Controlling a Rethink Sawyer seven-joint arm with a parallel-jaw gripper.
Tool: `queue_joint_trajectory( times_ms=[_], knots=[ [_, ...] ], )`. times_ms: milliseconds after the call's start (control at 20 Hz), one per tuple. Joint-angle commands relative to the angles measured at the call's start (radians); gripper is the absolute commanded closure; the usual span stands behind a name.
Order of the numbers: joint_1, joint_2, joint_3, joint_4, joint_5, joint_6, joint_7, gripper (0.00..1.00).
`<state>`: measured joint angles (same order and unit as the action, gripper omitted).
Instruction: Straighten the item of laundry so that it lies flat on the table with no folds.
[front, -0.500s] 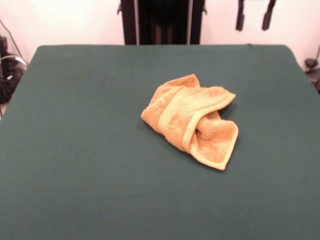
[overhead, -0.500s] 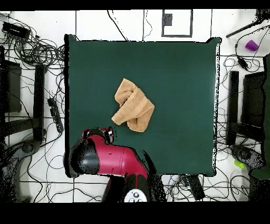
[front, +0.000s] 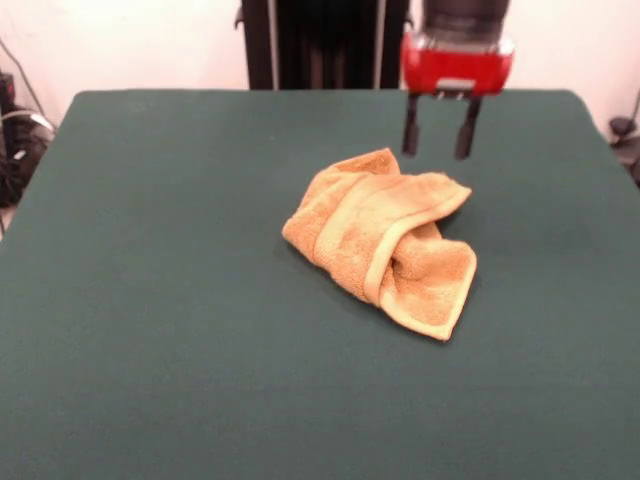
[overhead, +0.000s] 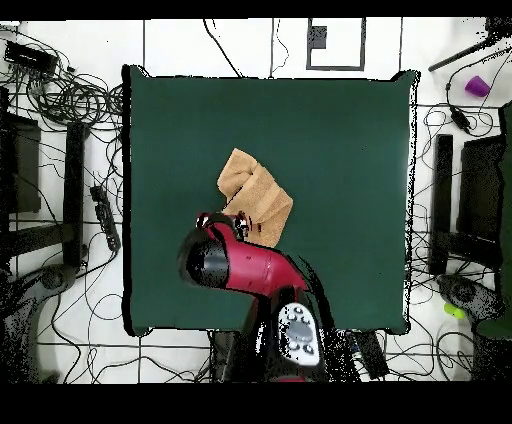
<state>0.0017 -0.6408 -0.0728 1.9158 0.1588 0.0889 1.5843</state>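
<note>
The orange-tan towel (front: 385, 240) lies crumpled and folded over itself near the middle of the dark green table (front: 150, 250). A flat band runs along one fold. My gripper (front: 437, 150) hangs open and empty, its two black fingers pointing down just behind the towel's far right corner and not touching it. In the overhead view the red arm covers the towel's lower left part. The rest of the towel (overhead: 256, 190) shows on the table (overhead: 340, 150), with the gripper (overhead: 236, 224) at its lower edge.
The black pedestal (front: 320, 40) stands behind the table's far edge. Cables (overhead: 70, 95) and black stands (overhead: 75, 190) surround the table on the floor. A purple object (overhead: 477, 86) lies off the table at the upper right.
The arm has moved a short way sideways and down toward the towel. The gripper, mostly out of the front view before, now hangs behind the towel. The towel has not moved.
</note>
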Motion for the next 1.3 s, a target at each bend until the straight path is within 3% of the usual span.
queue_joint_trajectory(
  times_ms=[50,200,350,550,750,1300],
  knots=[
    [0.021,0.176,0.068,-0.167,0.055,0.044,0.173,0.00],
    [0.072,0.231,0.018,-0.229,0.056,-0.122,0.211,0.00],
    [0.087,0.331,0.011,-0.346,0.097,-0.022,0.194,0.00],
    [0.052,0.431,0.077,-0.430,0.098,-0.135,0.191,0.00],
    [0.046,0.513,0.077,-0.555,0.118,-0.111,0.166,0.00],
    [0.026,0.540,0.052,-0.680,0.078,0.015,0.137,0.00]
  ],
)
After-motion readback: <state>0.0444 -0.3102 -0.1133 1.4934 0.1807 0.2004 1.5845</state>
